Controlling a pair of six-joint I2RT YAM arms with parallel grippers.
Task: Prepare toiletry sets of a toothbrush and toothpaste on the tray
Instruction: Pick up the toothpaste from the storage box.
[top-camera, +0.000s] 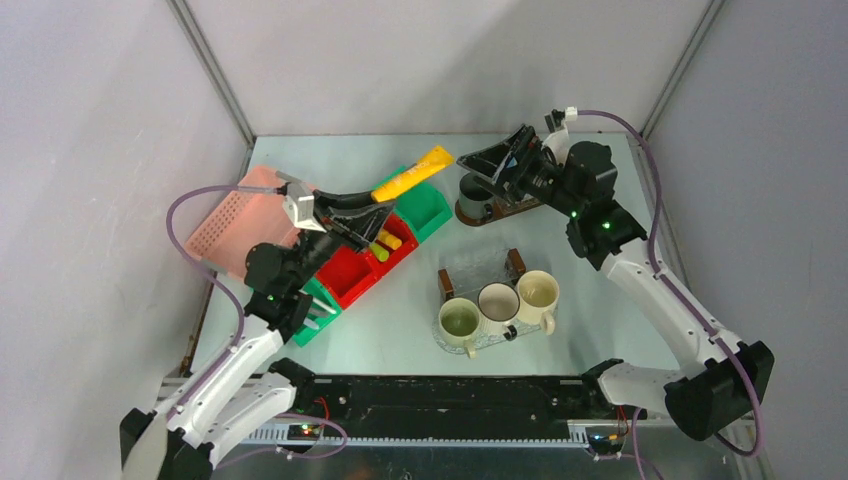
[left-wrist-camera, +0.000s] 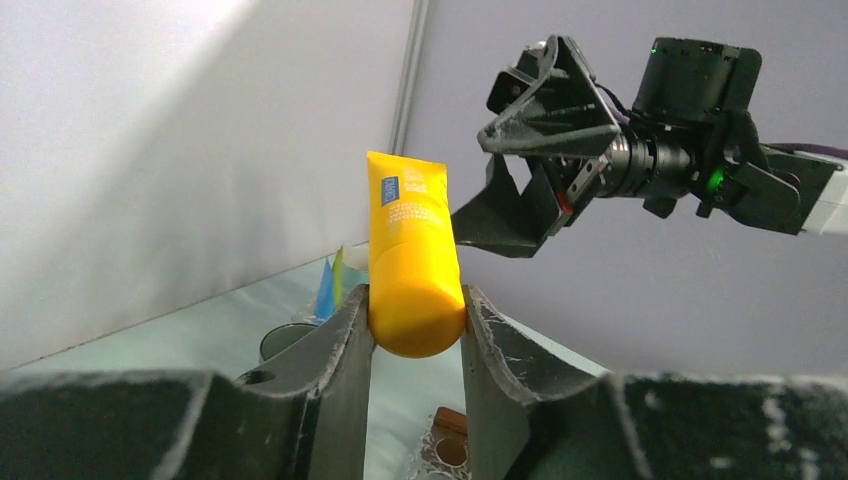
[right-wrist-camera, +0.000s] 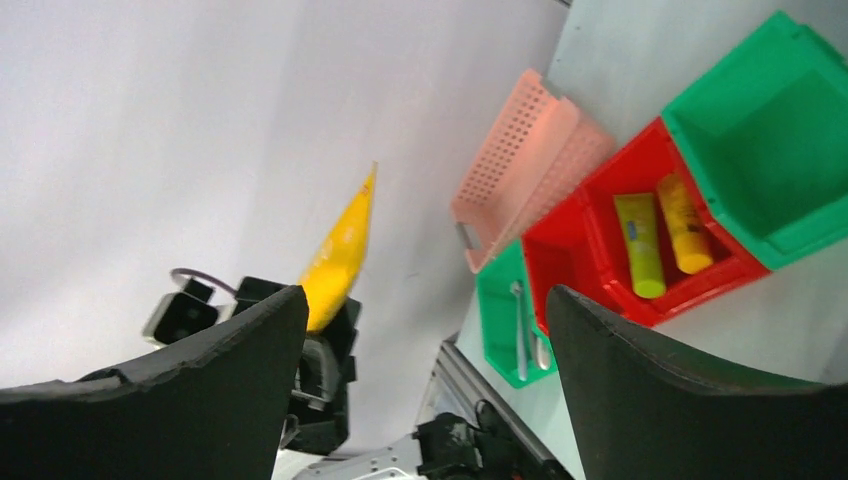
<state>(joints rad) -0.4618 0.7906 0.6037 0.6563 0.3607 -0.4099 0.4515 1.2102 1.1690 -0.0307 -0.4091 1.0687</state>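
My left gripper (left-wrist-camera: 415, 320) is shut on the cap end of a yellow toothpaste tube (left-wrist-camera: 412, 250) and holds it up in the air above the bins (top-camera: 412, 172). My right gripper (top-camera: 490, 165) hangs open just right of the tube's flat end, its fingers (right-wrist-camera: 250, 340) spread with nothing between them. Seen from the right wrist, the yellow tube (right-wrist-camera: 340, 255) is off to the left. Three mugs (top-camera: 497, 300) stand on the near tray (top-camera: 450, 280). A dark mug (top-camera: 472, 188) sits on the far tray (top-camera: 500, 212). Pale toothbrushes (right-wrist-camera: 518, 330) lie in a green bin.
A red bin (right-wrist-camera: 590, 215) holds a yellow-green tube (right-wrist-camera: 640, 245) and an orange tube (right-wrist-camera: 683, 225). Beside it are an empty green bin (right-wrist-camera: 780, 150) and a pink perforated basket (right-wrist-camera: 520, 165). Blue and green tips (left-wrist-camera: 330, 285) stick up behind the dark mug (left-wrist-camera: 290, 340).
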